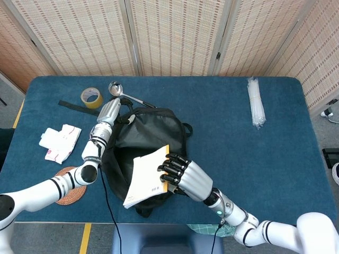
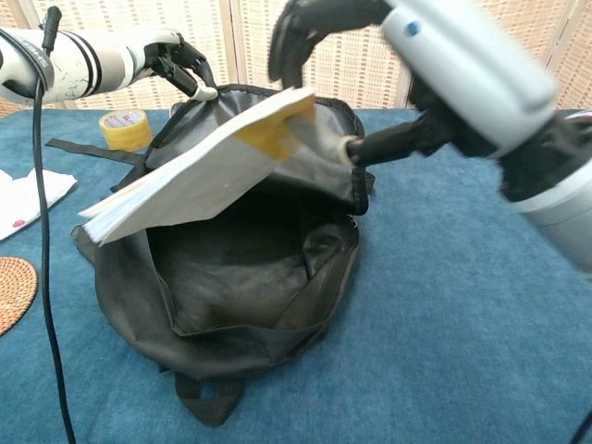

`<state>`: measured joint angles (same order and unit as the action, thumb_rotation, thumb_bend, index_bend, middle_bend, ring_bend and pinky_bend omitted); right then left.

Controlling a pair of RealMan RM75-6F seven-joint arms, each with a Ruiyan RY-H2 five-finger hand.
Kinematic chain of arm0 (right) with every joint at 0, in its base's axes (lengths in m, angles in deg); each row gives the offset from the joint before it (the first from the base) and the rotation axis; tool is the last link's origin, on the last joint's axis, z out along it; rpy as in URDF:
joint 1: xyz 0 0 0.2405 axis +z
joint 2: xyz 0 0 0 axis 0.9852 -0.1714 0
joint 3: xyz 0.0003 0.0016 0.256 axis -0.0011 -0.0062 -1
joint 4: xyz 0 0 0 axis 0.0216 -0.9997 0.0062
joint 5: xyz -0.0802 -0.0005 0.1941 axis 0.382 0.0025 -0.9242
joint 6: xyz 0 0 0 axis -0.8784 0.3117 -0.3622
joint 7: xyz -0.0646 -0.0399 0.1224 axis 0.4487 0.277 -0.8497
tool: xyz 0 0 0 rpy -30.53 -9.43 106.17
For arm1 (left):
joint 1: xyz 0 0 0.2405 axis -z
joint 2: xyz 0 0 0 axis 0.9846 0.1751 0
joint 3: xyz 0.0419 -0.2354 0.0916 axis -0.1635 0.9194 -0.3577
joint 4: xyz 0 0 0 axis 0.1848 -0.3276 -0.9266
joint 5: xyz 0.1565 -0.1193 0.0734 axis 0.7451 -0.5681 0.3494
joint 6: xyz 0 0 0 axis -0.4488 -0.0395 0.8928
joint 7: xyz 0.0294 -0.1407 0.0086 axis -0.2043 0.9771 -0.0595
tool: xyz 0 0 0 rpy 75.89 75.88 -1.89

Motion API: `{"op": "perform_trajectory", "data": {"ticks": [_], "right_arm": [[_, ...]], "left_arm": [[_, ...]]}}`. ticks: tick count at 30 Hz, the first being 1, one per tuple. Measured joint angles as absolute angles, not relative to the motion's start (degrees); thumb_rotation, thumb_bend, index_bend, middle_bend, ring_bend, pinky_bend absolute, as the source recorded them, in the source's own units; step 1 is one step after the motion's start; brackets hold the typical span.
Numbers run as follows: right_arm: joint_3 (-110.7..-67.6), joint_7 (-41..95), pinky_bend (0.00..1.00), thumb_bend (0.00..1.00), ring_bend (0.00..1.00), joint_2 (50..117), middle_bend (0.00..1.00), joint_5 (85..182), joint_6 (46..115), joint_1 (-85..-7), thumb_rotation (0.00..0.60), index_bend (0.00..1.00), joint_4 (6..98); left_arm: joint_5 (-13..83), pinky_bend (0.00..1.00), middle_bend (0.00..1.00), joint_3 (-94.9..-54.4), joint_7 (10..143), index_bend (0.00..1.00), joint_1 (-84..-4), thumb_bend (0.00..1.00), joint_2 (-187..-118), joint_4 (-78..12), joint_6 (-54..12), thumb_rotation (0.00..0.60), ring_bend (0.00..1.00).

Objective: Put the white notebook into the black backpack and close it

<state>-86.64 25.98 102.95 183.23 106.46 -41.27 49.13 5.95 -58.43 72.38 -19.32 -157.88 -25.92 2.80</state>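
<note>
white notebook [image 1: 144, 177] hangs tilted over the backpack [image 2: 242, 277] mouth, gripped by the right hand [image 1: 180, 173]; left hand [image 1: 108, 114] pinches the flap up. lower its free corner inside first.

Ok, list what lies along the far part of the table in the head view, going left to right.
Black strap → yellow tape roll → metal ladle → a long bare stretch of blue table → clear plastic-wrapped bundle near the right edge.
</note>
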Motion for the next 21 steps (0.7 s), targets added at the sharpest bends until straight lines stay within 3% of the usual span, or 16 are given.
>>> {"op": "perform_trajectory", "data": {"ticks": [13, 21], "right_arm": [[-87.0, 21.4, 0.34, 0.51, 0.41, 115.9, 0.45, 179.6, 103.4, -36.2, 0.6, 0.73, 34.2], [-84.5, 20.4, 0.34, 0.51, 0.41, 120.7, 0.45, 178.2, 103.7, -36.6, 0.6, 0.73, 24.8]], "left_arm": [[5.3, 0.04, 0.35, -58.9, 72.2, 0.69, -19.4, 0.61, -157.7, -25.8, 2.9, 0.6, 0.27], [5.8, 0.04, 0.35, -59.2, 72.7, 0.69, -19.9, 0.61, -157.4, -26.2, 3.0, 0.6, 0.27]]}}
